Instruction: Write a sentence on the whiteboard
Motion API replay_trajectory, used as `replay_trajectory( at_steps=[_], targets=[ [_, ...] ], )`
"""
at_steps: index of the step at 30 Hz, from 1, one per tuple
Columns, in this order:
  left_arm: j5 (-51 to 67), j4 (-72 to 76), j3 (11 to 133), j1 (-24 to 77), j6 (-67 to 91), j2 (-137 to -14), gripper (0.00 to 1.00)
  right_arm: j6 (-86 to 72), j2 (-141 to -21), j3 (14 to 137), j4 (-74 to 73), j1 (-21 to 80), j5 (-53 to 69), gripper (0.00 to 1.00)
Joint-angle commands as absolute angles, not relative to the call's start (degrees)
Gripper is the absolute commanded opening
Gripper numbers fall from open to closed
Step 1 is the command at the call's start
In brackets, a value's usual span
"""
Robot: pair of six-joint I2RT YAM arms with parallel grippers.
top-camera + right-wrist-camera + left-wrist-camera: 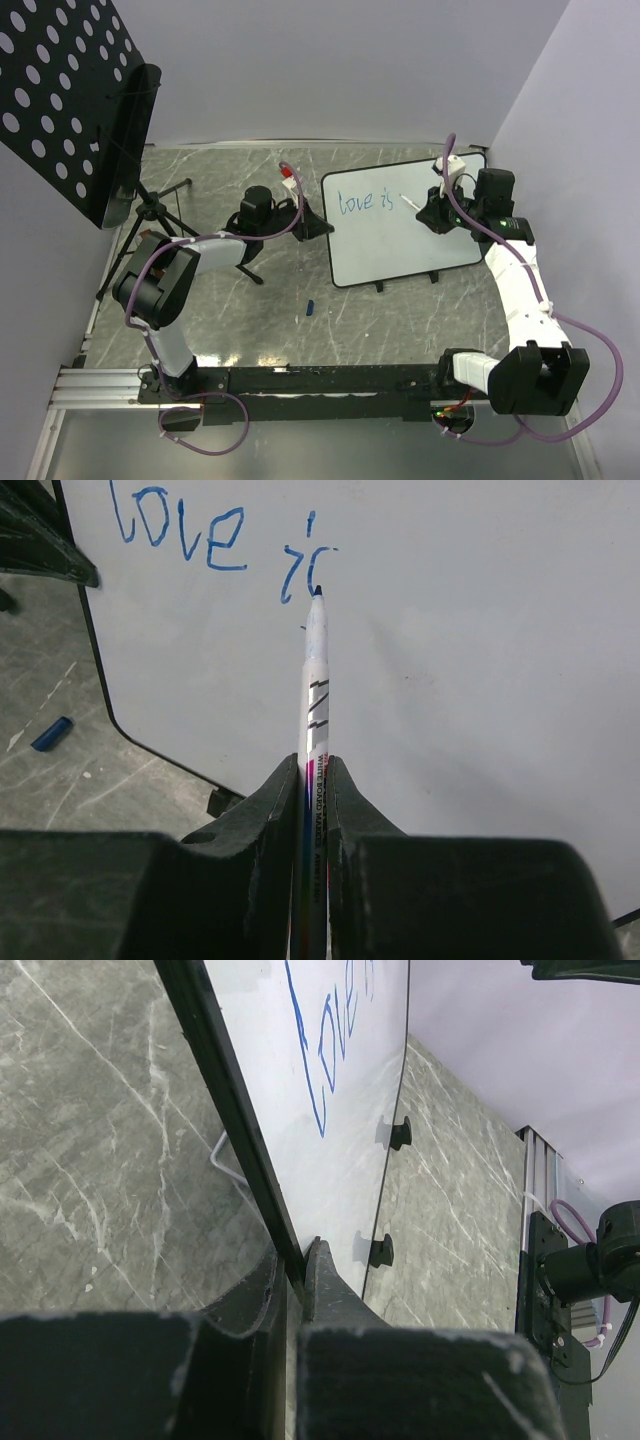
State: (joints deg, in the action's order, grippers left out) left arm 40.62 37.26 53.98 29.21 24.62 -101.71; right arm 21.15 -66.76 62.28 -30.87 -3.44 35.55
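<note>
The whiteboard (pixel 400 245) lies at the back right of the table, white with a thin black rim. On it stands the sentence (pixel 365 202) in blue, reading "love is" (pixel 180 530); the same strokes show edge-on in the left wrist view (pixel 320 1060). My left gripper (pixel 322 228) is shut on the board's left rim (pixel 240 1130), with its fingertips (pixel 295 1260) pinching that black edge. My right gripper (pixel 437 215) (pixel 315 765) is shut on a white marker (pixel 316 680) (pixel 410 203). The marker's tip is held off the board, near the "s".
A black perforated panel (pixel 60 100) on a tripod stand (pixel 150 210) rises at the back left. A small blue cap (pixel 310 307) (pixel 50 733) lies on the marble table in front of the board. Black feet (pixel 398 1132) stick out from the board's near edge. A rail (pixel 300 380) runs along the front.
</note>
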Motion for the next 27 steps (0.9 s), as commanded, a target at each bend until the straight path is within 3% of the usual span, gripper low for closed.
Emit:
replay_trajectory(
  at_steps=[1, 27],
  targets=[
    [39.11, 36.12, 53.18, 29.97, 16.61, -100.81, 0.01, 22.32, -66.97, 62.14, -28.48, -3.87, 35.86, 0.0],
    [39.29, 36.12, 53.35, 30.06, 16.52, -101.16, 0.01, 19.95, -75.41, 65.3, -26.63, -3.16, 32.08, 0.0]
  ],
)
